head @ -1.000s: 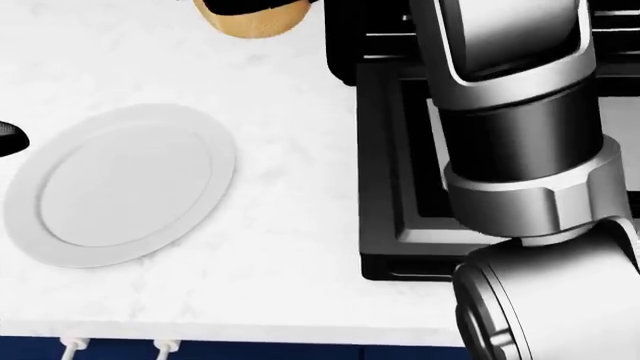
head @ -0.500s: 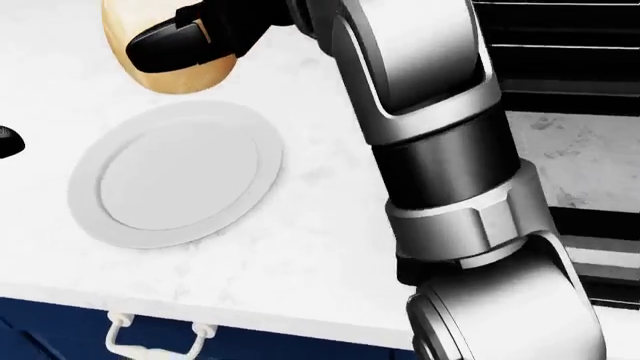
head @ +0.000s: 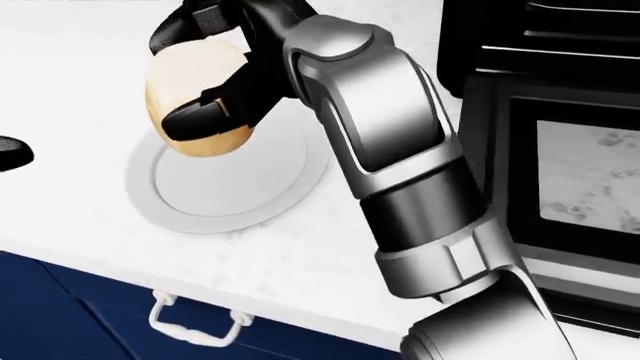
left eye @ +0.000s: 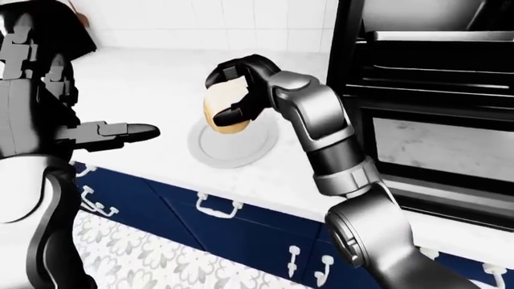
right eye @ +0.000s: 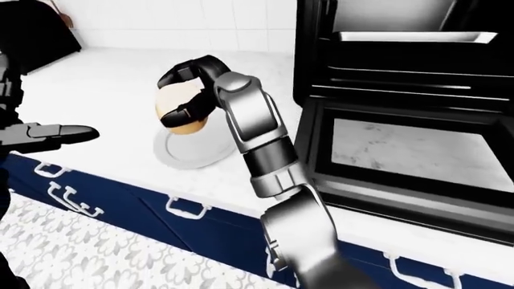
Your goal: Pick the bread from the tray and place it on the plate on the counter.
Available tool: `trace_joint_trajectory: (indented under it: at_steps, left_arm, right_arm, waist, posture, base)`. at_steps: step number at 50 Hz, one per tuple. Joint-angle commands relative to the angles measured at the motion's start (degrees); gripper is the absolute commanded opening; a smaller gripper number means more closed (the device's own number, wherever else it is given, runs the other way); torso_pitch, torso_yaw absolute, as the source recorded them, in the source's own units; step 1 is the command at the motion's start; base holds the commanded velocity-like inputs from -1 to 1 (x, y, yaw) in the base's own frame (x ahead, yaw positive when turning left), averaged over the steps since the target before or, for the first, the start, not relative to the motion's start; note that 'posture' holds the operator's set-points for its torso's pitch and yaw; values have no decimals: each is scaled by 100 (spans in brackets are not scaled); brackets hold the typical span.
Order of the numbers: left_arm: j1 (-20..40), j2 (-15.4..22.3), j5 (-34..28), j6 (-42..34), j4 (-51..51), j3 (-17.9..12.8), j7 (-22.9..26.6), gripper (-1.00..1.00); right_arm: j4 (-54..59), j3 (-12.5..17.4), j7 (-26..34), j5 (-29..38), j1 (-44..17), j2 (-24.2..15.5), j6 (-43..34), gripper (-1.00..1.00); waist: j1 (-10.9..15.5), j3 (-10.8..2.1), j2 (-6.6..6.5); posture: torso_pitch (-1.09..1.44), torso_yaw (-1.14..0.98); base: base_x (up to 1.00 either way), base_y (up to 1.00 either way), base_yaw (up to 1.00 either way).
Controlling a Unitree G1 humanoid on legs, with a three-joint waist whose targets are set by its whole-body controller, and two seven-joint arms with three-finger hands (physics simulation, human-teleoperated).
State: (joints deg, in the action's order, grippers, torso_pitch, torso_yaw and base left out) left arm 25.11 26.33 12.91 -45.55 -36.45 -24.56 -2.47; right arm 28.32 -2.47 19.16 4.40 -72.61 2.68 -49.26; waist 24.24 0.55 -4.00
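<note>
Reaching in from the bottom right of the head view, my right arm rises silver and black across the white counter, with navy drawers and their white handles below the counter's edge. My right hand is closed round the bread: one black finger lies across the loaf's lower face and another curls over its top, so the pale, golden-brown loaf is gripped between them.

The bread hangs above the plate, over its upper left part in the head view, and I cannot tell from these views whether it touches the plate. The plate is white and round, lying flat on the counter near the edge.

My left hand shows at the left of the left-eye view, its dark fingers stretched out straight and holding nothing, well apart from the plate.

To the right of the plate stands a black oven with its door dropped open and a glass pane in it. Farther up, a tray sits on a rack inside the oven, and white wall tiles close the view beyond the counter.
</note>
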Motion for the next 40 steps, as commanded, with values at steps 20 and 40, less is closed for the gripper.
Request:
trace_joint_trajectory:
  at_steps: [20, 40]
  left_arm:
    - [174, 67, -118, 182, -79, -54, 39, 100]
    - [74, 59, -78, 175, -154, -129, 52, 100]
  right_arm:
    - [745, -51, -67, 923, -121, 69, 1201, -100]
    - [1084, -2, -138, 1408, -54, 27, 1316, -100]
  waist:
    - [154, -211, 8]
    - [236, -230, 18]
  posture:
    - [0, 38]
    - [0, 38]
  base:
    - [0, 0, 0]
    - [0, 0, 0]
